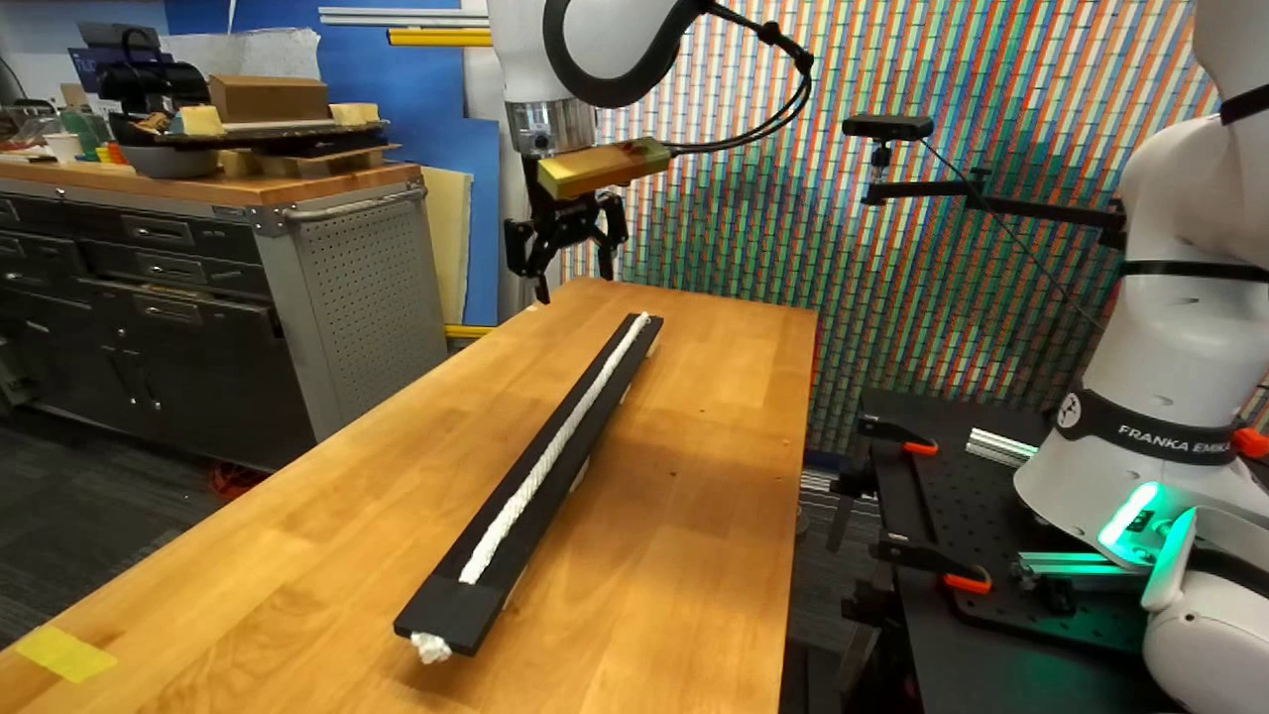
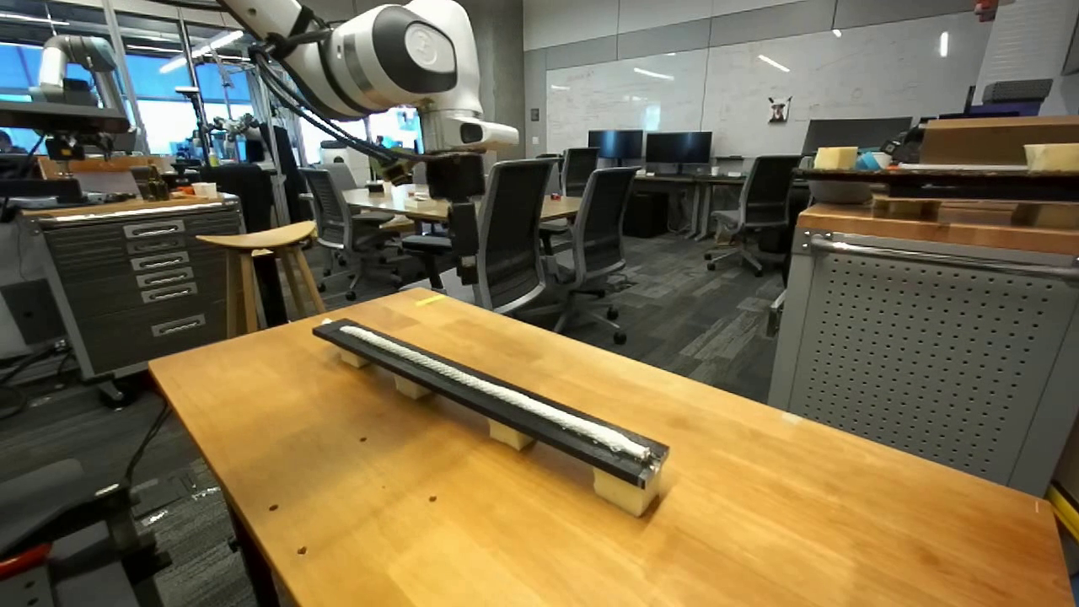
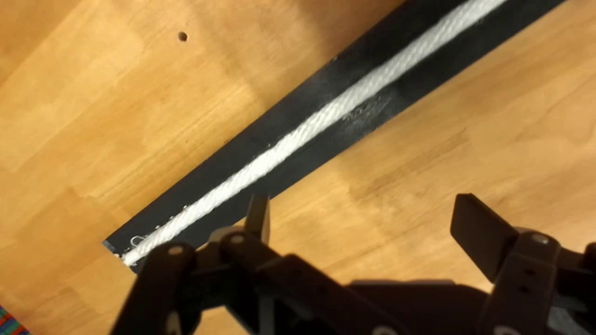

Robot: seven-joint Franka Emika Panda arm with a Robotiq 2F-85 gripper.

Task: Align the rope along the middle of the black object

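The black bar (image 1: 446, 605) lies lengthwise on the wooden table, raised on blocks. It also shows in an exterior view (image 2: 472, 396) and the wrist view (image 3: 321, 146). The white rope (image 1: 547, 461) lies nearly straight along its top, close to the middle line, also seen in an exterior view (image 2: 506, 394) and the wrist view (image 3: 298, 138). At one end a black band covers the rope, and a frayed white tuft (image 1: 431, 648) sticks out beyond the bar. My gripper (image 1: 574, 282) is open and empty, raised above the table, apart from rope and bar; its fingers (image 3: 361, 202) are wide apart.
Pale yellow blocks (image 2: 624, 491) support the bar on the wooden table (image 1: 714, 476). Yellow tape (image 1: 66, 653) marks a table corner. A grey tool cabinet (image 1: 367, 288) stands beside the table. Chairs (image 2: 514, 236) stand beyond the table's far end.
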